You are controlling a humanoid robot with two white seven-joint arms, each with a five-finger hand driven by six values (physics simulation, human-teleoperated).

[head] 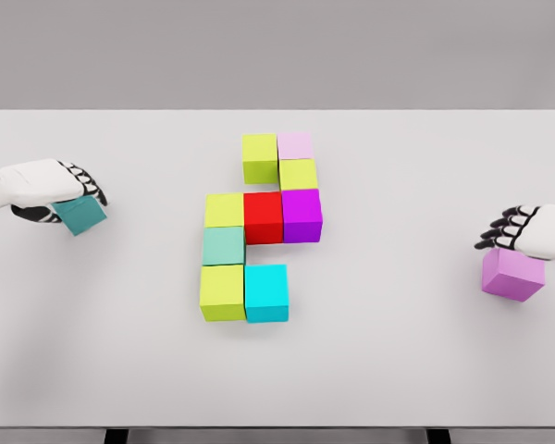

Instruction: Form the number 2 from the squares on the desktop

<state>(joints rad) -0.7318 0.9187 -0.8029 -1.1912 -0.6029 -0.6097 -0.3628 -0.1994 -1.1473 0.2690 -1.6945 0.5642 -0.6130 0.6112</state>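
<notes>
Several cubes sit packed in the table's middle: a yellow-green cube (pixel 259 157), a pale pink cube (pixel 295 145) and another yellow-green cube (pixel 298 174) at the top. Below them are a yellow-green cube (pixel 224 210), a red cube (pixel 263 217) and a magenta cube (pixel 302 215). A green-teal cube (pixel 223 245), a yellow-green cube (pixel 222 292) and a cyan cube (pixel 266 292) finish the group. At the far left my left hand (pixel 77 191) is curled over a tilted teal cube (pixel 80 214). At the far right my right hand (pixel 507 231) is curled over a violet cube (pixel 512 274), which looks larger than the others.
The white table (pixel 398 370) reaches across the whole view; its front edge runs along the bottom. Bare surface lies between each hand and the middle group.
</notes>
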